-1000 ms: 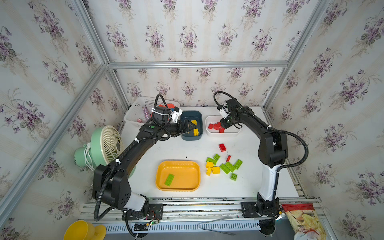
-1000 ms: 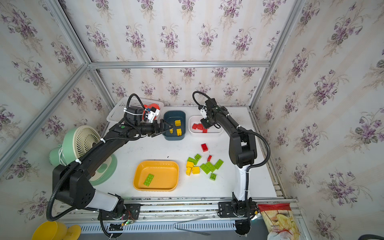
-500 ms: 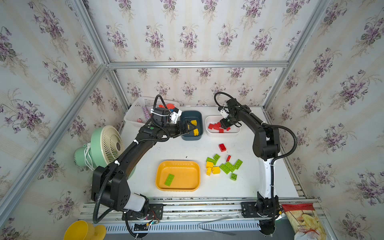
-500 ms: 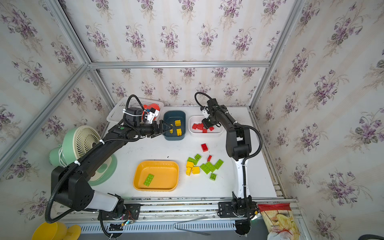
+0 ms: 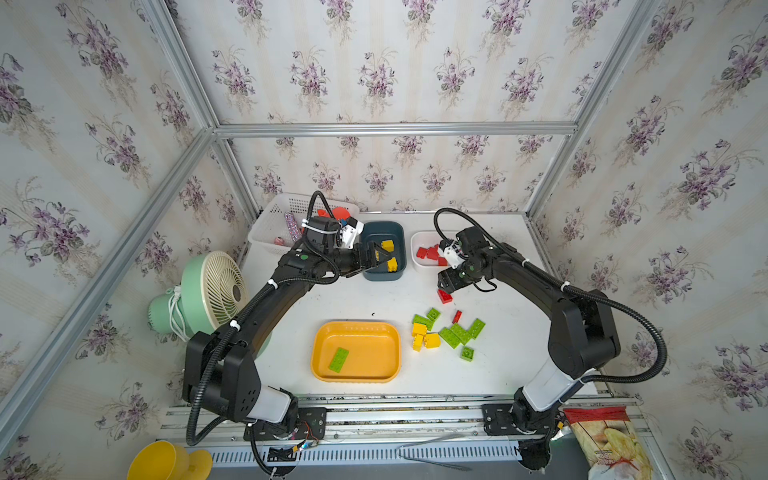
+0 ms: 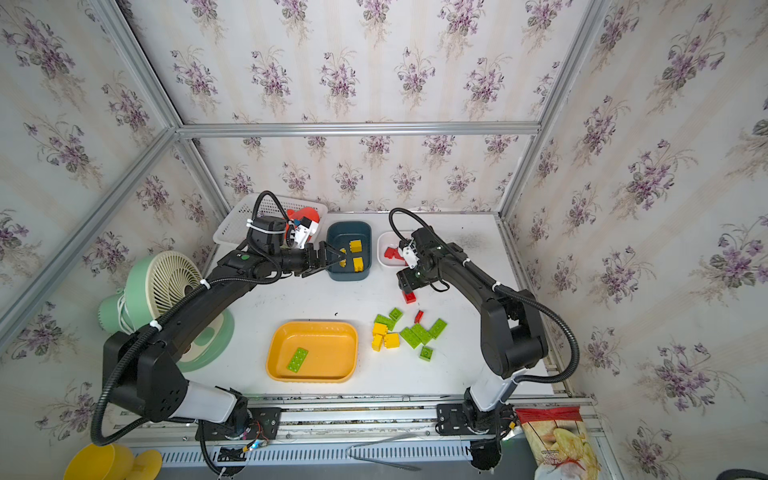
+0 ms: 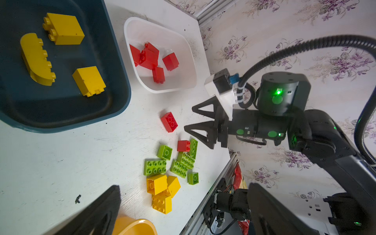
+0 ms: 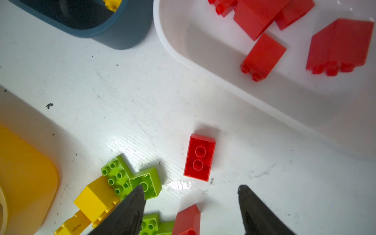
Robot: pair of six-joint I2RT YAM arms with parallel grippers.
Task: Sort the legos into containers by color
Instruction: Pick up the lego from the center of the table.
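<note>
Both arms reach forward, elbows bent. The left end effector [image 5: 375,261] holds its jaws spread wide, empty. The right end effector [image 8: 190,187] angles downward, jaws parted, gripping nothing.

Red lego [image 6: 409,297] near right gripper [image 6: 409,286]

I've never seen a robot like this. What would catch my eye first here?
Probably the bright jumble of green and yellow legos on the white table, near its front right. Behind it, two black arms reach toward a teal tray of yellow bricks and a white tray of red ones; the right end effector hangs open near a lone red brick.
</note>
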